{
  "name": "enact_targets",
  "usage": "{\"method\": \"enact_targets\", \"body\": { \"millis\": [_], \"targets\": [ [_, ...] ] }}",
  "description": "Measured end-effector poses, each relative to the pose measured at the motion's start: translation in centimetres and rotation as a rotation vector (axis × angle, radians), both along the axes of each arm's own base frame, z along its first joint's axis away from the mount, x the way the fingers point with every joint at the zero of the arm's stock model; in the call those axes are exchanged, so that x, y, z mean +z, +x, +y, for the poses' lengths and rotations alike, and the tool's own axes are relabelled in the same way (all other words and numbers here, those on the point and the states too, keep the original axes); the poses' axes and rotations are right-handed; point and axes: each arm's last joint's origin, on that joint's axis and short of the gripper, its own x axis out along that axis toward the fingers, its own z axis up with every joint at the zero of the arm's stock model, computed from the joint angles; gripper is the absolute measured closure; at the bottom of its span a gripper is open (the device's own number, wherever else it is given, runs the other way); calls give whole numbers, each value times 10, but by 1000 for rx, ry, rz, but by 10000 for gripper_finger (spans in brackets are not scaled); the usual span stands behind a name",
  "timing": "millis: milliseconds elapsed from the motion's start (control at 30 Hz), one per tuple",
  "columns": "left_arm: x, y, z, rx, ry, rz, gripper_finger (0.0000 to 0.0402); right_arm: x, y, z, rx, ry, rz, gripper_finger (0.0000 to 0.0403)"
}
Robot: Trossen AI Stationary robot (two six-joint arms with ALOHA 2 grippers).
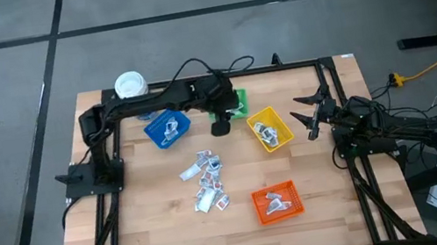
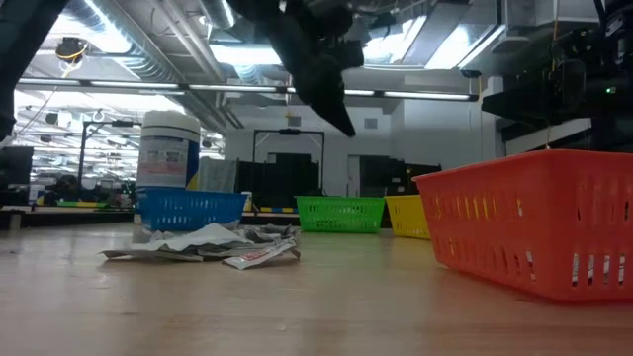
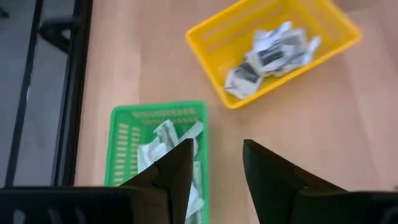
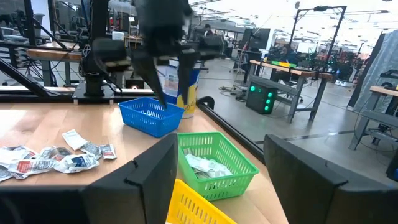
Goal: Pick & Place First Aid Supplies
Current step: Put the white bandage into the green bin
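Observation:
The first aid supplies are small white and silvery packets. A loose pile (image 1: 206, 181) lies on the table's middle, and more lie in the four bins. My left gripper (image 3: 217, 146) hangs open above the table beside the green bin (image 3: 134, 134), holding nothing. Packets (image 3: 163, 140) lie inside that bin. The yellow bin (image 3: 211, 37) beyond it holds crumpled packets (image 3: 270, 53). My right gripper (image 1: 307, 117) waits open at the table's right side, pointing level toward the bins.
A blue bin (image 1: 168, 128) stands at the far left of the group and an orange bin (image 1: 277, 202) nearer the front edge. A white-lidded jar (image 1: 130, 85) stands at the far left corner. A black frame (image 1: 332, 85) runs around the tabletop.

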Motion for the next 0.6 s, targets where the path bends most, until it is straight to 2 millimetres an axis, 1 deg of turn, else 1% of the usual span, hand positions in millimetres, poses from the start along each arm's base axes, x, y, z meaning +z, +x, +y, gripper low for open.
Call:
{"method": "enact_targets", "body": {
  "millis": [100,333,500,600],
  "targets": [
    [6,-2,-14,-58,22,16,267,0,0,0,0,0,0,166],
    [16,-17,-50,-193,35,139,267,0,0,0,0,0,0,166],
    [24,-34,-80,-278,16,247,272,0,0,0,0,0,0,166],
    [25,-48,-100,-328,15,273,275,0,0,0,0,0,0,166]
  ]
}}
